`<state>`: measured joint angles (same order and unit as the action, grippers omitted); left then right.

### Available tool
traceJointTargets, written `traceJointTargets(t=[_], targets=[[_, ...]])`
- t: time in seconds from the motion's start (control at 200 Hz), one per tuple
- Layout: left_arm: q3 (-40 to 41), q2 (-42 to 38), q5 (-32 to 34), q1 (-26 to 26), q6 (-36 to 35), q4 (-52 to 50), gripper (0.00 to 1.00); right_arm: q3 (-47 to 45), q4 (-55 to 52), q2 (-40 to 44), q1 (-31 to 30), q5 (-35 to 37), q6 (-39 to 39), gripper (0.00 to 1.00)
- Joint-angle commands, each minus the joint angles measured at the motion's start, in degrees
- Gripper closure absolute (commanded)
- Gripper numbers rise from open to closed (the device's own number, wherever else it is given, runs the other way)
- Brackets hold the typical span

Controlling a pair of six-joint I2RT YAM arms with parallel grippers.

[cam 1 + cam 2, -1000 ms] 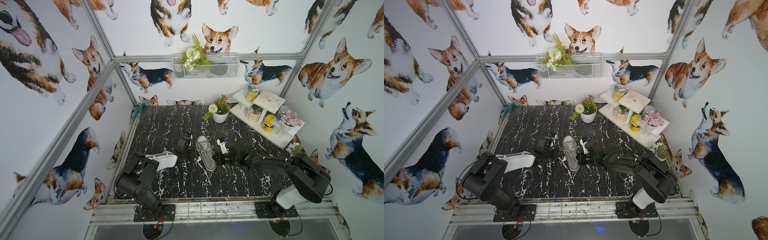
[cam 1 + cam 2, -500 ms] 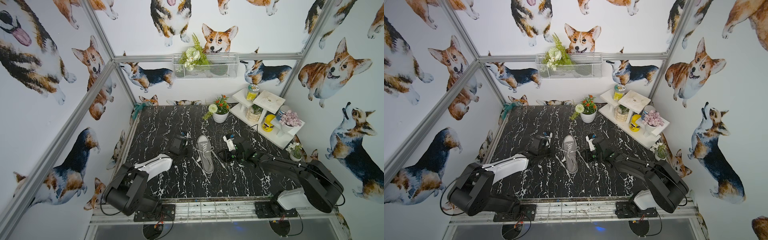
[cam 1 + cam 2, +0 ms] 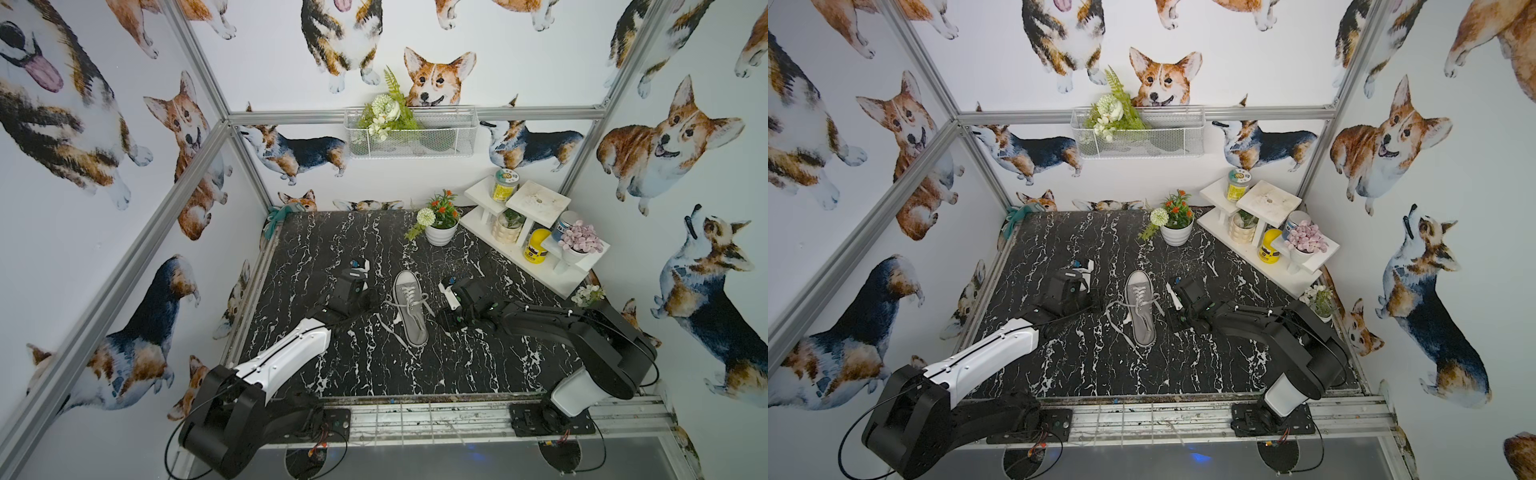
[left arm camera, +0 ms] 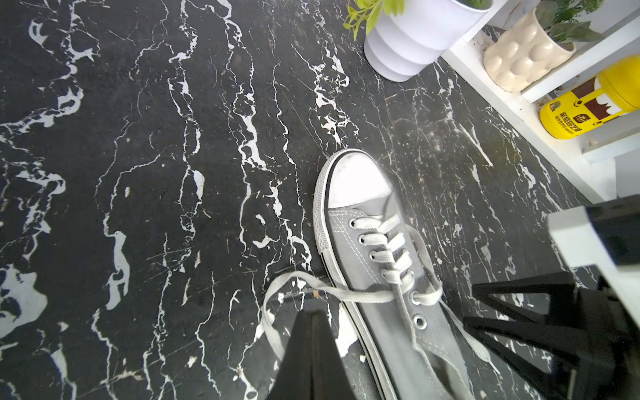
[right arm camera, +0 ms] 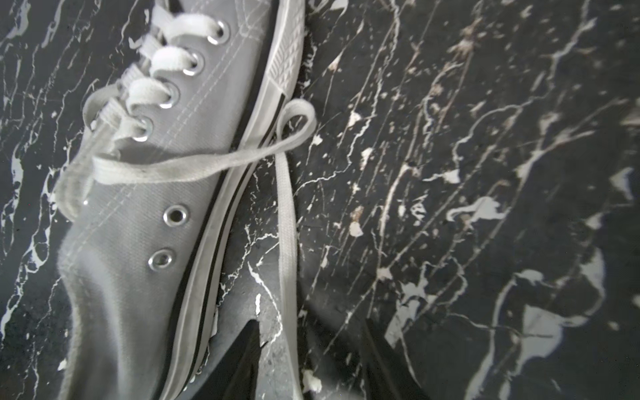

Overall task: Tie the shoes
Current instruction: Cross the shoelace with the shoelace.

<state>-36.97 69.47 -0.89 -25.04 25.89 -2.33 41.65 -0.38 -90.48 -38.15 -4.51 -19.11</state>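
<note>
tying looks barely begun: laces [image 5: 287, 221] loose, no bow

sneaker [image 3: 409, 307] lies centre frame in both top views, toe toward the top. left gripper [image 4: 311, 322] is clamped shut beside a loop of the laces; whether it pinches it i can't tell. right gripper [image 5: 310, 323] stands parted over a strand, which it probably needs to close on next. wire basket [image 3: 457, 141], upper centre, holds greenery [image 3: 386, 116]; white pot [image 3: 440, 237] holds flowers [image 3: 442, 208].
</note>
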Motion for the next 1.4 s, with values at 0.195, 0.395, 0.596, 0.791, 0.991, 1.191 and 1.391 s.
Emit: traceJointTargets(t=[0.195, 0.395, 0.596, 0.791, 0.991, 1.191, 1.391], targets=[[2.79, 1.46, 0.85, -0.03, 1.52, 0.79, 1.0, 1.42, -1.63, -3.12, -1.85, 3.13, 1.86, 0.7], [4.6, 1.93, 1.03, -0.06, 1.87, 0.88, 0.87, 1.32, -1.22, -3.33, -1.86, 4.18, 2.06, 0.97], [7.1, 3.65, 2.51, -1.88, 2.91, 1.66, 0.64, 0.16, 0.53, -0.01, -1.22, 4.76, 1.56, 1.0], [4.99, 9.15, 6.21, -5.87, 1.49, 0.33, 0.53, -1.75, 4.46, 4.55, 2.88, -0.54, -0.69, 1.0], [2.06, 14.87, 11.13, -10.12, 1.25, -1.08, 0.54, -0.9, 5.06, 7.83, 5.18, -2.59, -1.11, 1.0], [0.31, 18.76, 16.03, -13.44, 2.26, -2.59, 0.59, 0.19, 4.68, 7.55, 5.34, -2.94, -0.57, 1.0], [1.19, 20.77, 17.47, -13.94, 3.28, -0.78, 0.8, 0.44, 5.02, 7.51, 5.41, -3.22, 0.03, 1.0]])
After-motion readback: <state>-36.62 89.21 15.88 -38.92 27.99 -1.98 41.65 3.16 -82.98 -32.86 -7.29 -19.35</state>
